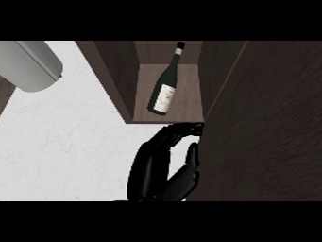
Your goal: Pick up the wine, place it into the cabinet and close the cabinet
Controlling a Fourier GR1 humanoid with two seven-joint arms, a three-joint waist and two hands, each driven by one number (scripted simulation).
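Head view: wine bottle (165, 85) stands on the cabinet (114, 75) shelf, door (275, 123) open.

Left hand (165, 165), fingers curved and holding nothing, touches the door's inner edge; best swept steadily left, keeping fingertips clear of the bottle.

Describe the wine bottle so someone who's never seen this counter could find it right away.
Start at the dark wood cabinet at the right of the white counter. Inside its open compartment, on the brown shelf, stands the wine bottle. It is the only thing in there: dark green glass, long neck, pale label low on its body.
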